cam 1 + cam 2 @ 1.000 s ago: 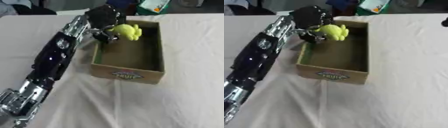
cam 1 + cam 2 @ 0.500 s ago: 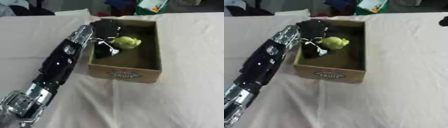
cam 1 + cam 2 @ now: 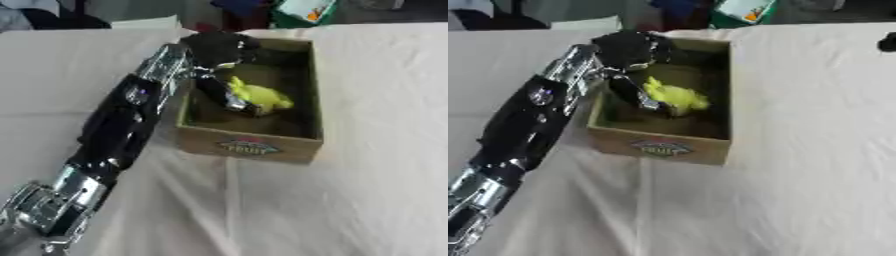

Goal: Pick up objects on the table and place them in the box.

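Note:
A wooden box (image 3: 249, 146) with a label on its front wall stands on the white cloth at mid-table. My left arm comes in from the lower left, and my left hand (image 3: 219, 47) reaches over the box's left rim into it. Its fingers (image 3: 229, 98) point nearly level across the box and are curled against a small yellow toy (image 3: 262, 97), which lies low inside the box at its middle. My right hand shows in neither view.
A green and white package (image 3: 302, 10) stands just behind the box at the table's far edge. A small dark shape (image 3: 888, 42) sits at the right edge of the right eye view. White cloth (image 3: 385, 165) spreads out around the box.
My left hand has carried the yellow toy from above the box's far left corner down into the box, close to its floor. The camera has also shifted a little.

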Controlling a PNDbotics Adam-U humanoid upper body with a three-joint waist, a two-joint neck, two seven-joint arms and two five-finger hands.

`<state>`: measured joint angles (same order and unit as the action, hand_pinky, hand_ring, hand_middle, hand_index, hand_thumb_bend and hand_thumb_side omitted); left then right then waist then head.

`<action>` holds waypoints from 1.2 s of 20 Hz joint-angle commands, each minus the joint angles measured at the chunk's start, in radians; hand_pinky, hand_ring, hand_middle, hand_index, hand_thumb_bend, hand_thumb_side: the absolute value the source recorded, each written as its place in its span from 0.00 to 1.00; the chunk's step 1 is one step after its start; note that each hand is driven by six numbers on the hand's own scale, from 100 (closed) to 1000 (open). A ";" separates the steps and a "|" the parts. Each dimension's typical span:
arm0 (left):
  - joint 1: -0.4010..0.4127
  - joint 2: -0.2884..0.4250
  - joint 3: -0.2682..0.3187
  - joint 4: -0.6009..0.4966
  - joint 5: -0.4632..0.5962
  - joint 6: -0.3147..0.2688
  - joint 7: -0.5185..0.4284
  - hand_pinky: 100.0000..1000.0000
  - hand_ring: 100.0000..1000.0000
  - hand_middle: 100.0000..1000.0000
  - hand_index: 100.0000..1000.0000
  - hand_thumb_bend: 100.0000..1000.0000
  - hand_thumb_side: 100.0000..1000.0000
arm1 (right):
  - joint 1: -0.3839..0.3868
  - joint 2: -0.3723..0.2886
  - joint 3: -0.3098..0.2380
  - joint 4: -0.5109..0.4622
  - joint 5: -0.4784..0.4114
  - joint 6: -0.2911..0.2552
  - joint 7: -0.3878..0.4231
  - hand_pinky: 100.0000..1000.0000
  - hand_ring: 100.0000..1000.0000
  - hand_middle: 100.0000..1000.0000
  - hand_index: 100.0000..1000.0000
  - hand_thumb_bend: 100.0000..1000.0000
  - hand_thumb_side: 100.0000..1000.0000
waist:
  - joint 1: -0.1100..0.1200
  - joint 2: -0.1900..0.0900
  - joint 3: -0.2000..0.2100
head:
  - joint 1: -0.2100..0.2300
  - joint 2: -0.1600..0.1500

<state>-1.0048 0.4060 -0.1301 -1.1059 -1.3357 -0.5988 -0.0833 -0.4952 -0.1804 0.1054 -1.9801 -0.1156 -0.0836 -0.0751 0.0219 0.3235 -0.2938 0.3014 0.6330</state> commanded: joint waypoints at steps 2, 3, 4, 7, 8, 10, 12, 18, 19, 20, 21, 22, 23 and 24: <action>-0.007 0.036 0.043 -0.074 0.148 0.034 0.116 0.70 0.86 0.80 0.95 0.30 1.00 | -0.006 -0.012 -0.010 -0.020 -0.008 -0.013 -0.003 0.79 0.58 0.69 0.91 0.00 0.76 | -0.007 -0.032 0.011 | -0.010 0.014; 0.002 0.040 0.053 -0.090 0.202 0.056 0.143 0.69 0.84 0.78 0.93 0.19 1.00 | -0.002 -0.015 -0.015 -0.020 -0.007 -0.017 -0.007 0.79 0.58 0.69 0.91 0.00 0.74 | -0.008 -0.035 0.017 | -0.017 0.017; 0.010 0.044 0.058 -0.104 0.259 0.073 0.160 0.68 0.83 0.76 0.92 0.10 1.00 | 0.002 -0.018 -0.019 -0.020 -0.007 -0.021 -0.012 0.79 0.58 0.68 0.91 0.00 0.74 | -0.009 -0.037 0.023 | -0.023 0.020; 0.037 0.057 0.085 -0.163 0.447 0.139 0.201 0.60 0.74 0.67 0.83 0.00 0.97 | 0.013 -0.025 -0.031 -0.020 -0.005 -0.028 -0.030 0.79 0.58 0.68 0.91 0.00 0.74 | -0.012 -0.045 0.048 | -0.052 0.031; 0.052 0.067 0.093 -0.200 0.544 0.172 0.221 0.60 0.74 0.67 0.83 0.00 0.97 | 0.019 -0.029 -0.036 -0.020 -0.003 -0.029 -0.038 0.79 0.58 0.68 0.91 0.00 0.74 | -0.013 -0.048 0.059 | -0.063 0.035; 0.092 0.097 0.110 -0.300 0.735 0.255 0.247 0.55 0.68 0.61 0.79 0.00 0.89 | 0.032 -0.036 -0.045 -0.020 0.004 -0.029 -0.055 0.79 0.58 0.68 0.91 0.00 0.74 | -0.015 -0.055 0.086 | -0.093 0.043; 0.138 0.128 0.132 -0.413 0.921 0.326 0.268 0.51 0.65 0.58 0.76 0.00 0.85 | 0.043 -0.043 -0.053 -0.020 0.013 -0.027 -0.069 0.79 0.58 0.68 0.91 0.00 0.74 | -0.018 -0.061 0.112 | -0.125 0.049; 0.305 0.200 0.221 -0.706 1.317 0.482 0.316 0.45 0.58 0.53 0.72 0.00 0.79 | 0.069 -0.057 -0.074 -0.020 0.037 -0.025 -0.102 0.79 0.58 0.69 0.91 0.00 0.73 | -0.024 -0.075 0.180 | -0.187 0.058; 0.341 0.204 0.240 -0.746 1.370 0.497 0.329 0.45 0.58 0.53 0.72 0.00 0.78 | 0.073 -0.058 -0.077 -0.020 0.040 -0.025 -0.108 0.79 0.58 0.69 0.91 0.00 0.73 | -0.025 -0.077 0.190 | -0.196 0.060; 0.377 0.207 0.261 -0.785 1.419 0.511 0.346 0.44 0.57 0.53 0.73 0.00 0.77 | 0.076 -0.059 -0.080 -0.020 0.043 -0.025 -0.114 0.79 0.58 0.69 0.91 0.00 0.73 | -0.026 -0.078 0.200 | -0.203 0.062; 0.415 0.207 0.285 -0.824 1.460 0.519 0.373 0.43 0.57 0.52 0.72 0.00 0.76 | 0.079 -0.060 -0.083 -0.020 0.046 -0.025 -0.120 0.79 0.58 0.69 0.91 0.00 0.73 | -0.027 -0.079 0.208 | -0.211 0.063; 0.447 0.208 0.302 -0.858 1.490 0.523 0.397 0.43 0.56 0.52 0.71 0.00 0.75 | 0.081 -0.061 -0.085 -0.020 0.049 -0.025 -0.124 0.79 0.58 0.69 0.91 0.00 0.73 | -0.028 -0.080 0.214 | -0.216 0.064; 0.482 0.205 0.321 -0.876 1.515 0.514 0.421 0.42 0.56 0.52 0.71 0.00 0.75 | 0.083 -0.063 -0.089 -0.020 0.052 -0.025 -0.130 0.79 0.58 0.69 0.91 0.00 0.73 | -0.030 -0.081 0.221 | -0.225 0.064; 0.515 0.202 0.339 -0.885 1.535 0.490 0.442 0.42 0.56 0.52 0.71 0.00 0.75 | 0.085 -0.065 -0.092 -0.020 0.055 -0.025 -0.135 0.79 0.58 0.69 0.91 0.00 0.73 | -0.031 -0.081 0.226 | -0.232 0.064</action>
<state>-0.4840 0.5806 0.1759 -1.9490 0.1617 -0.1031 0.3316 -0.4033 -0.2220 0.0242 -1.9801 -0.0714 -0.1084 -0.2010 -0.0101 0.2624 -0.0667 0.0798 0.6928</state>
